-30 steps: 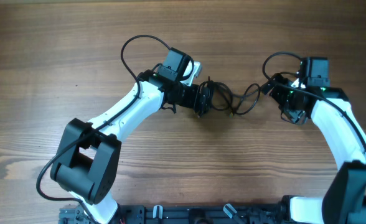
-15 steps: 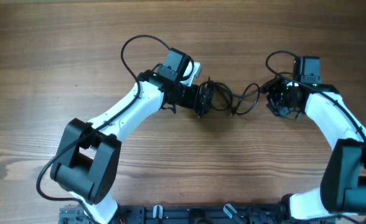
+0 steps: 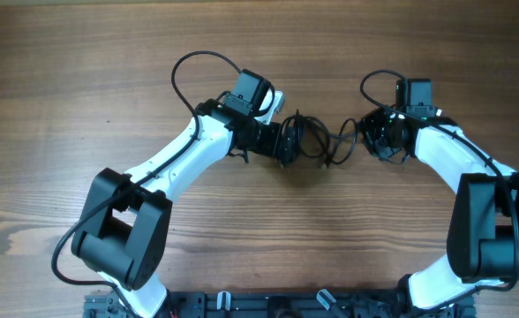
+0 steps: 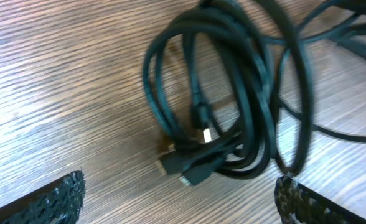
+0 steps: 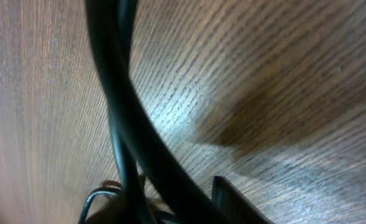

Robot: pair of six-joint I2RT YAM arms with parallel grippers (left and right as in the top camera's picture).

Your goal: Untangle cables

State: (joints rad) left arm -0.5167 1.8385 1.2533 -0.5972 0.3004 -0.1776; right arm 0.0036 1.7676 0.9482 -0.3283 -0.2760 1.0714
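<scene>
**Getting a hold on both sides of the knot**

Early in the untangling: looks like the grasping step, with nothing pulled apart yet. In the middle of the wooden surface (image 3: 109, 71), a coiled clump of black cables (image 3: 319, 141), loops overlapping, a couple of plugs (image 4: 192, 168) tucked at the lower edge of the coil. Over the left side of the clump, the left hand (image 3: 288, 141): spread wide, gripping nothing, pads (image 4: 58, 196) well apart on either side of the coil. At the right end, the right hand (image 3: 381, 140): down among the loops, one strand crossing close under its camera; cannot tell whether clamped on it or not. Next, probably: confirm a firm hold on the right, pinch a single loop on the left rather than the whole bundle, then draw apart slowly to avoid tightening the knot
</scene>
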